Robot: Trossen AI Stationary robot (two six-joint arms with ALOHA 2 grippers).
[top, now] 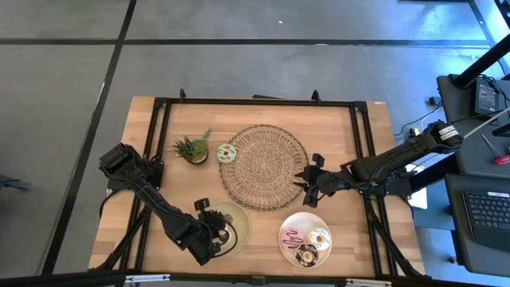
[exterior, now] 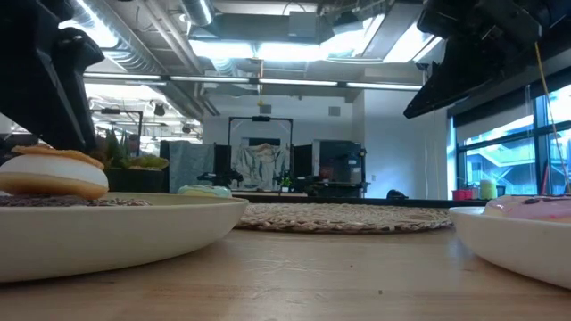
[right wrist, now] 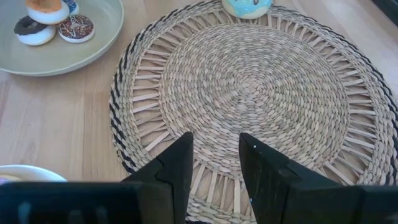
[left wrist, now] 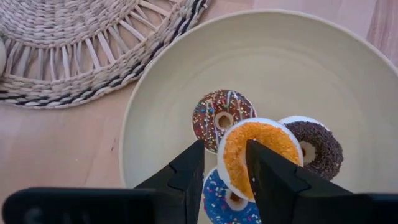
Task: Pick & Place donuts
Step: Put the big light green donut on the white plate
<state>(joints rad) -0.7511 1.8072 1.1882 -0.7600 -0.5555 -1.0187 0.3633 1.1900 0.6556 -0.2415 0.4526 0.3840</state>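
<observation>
The donuts are split among three spots. Four lie in the beige plate (left wrist: 323,74) at the near left of the worktop (top: 263,239): an orange-iced donut (left wrist: 258,152) sits on top of the pile, propped over a blue-iced donut (left wrist: 221,199), with a brown sprinkled donut (left wrist: 219,115) just beyond it and a dark chocolate donut (left wrist: 317,149) touching its side. The left end effector (left wrist: 225,165) hangs right over that pile, its two dark fingers (left wrist: 186,174) parted, one on each side of the orange-iced donut's edge; whether they touch it I cannot tell. A pale green donut (top: 226,153) lies on the far left rim of the round woven mat (top: 264,167) in the middle of the worktop, just beside a small potted plant (top: 192,148). More donuts, a pink-iced donut (top: 292,237), a white one (top: 319,237) and a dark one (top: 306,255), lie on the white plate (top: 287,249) at the near right. The right end effector (top: 307,185) hovers over the mat's right edge with its fingers apart and nothing between them.
</observation>
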